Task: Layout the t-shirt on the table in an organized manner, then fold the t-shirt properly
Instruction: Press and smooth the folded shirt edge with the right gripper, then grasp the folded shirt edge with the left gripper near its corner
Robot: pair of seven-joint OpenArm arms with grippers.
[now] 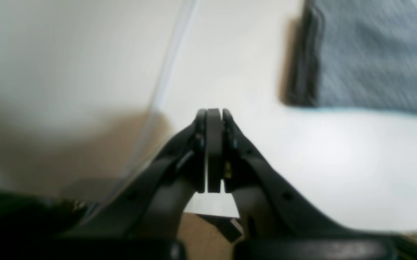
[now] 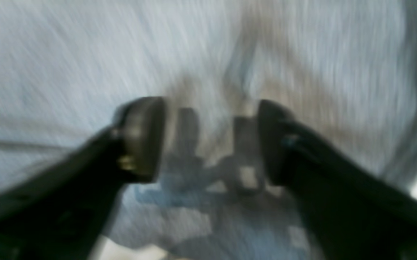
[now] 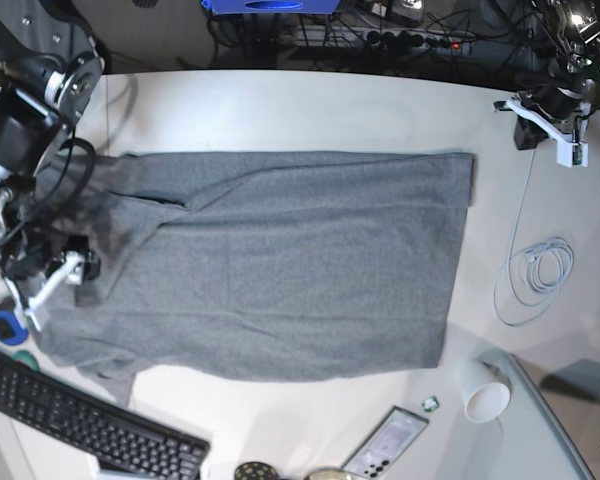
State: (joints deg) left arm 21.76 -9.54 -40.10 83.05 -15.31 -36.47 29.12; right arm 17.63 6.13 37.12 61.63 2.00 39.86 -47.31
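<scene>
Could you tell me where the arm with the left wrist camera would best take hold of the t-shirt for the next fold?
Probably the t-shirt hem corner nearest that arm, far corner in the base view. Approach from the bare table beyond the hem: the cloth lies flat, and the edge gives the jaws something to pinch.

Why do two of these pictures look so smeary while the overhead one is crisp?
Right wrist view: the t-shirt is streaked with motion blur behind the open right gripper. Left wrist view: soft focus throughout, and the shut left gripper looks sharpest. Base view: evenly lit and sharp.

Black curved pincer fingers (image 2: 140,141), brass-coloured screw, white wrist bracket (image 3: 550,125).
</scene>
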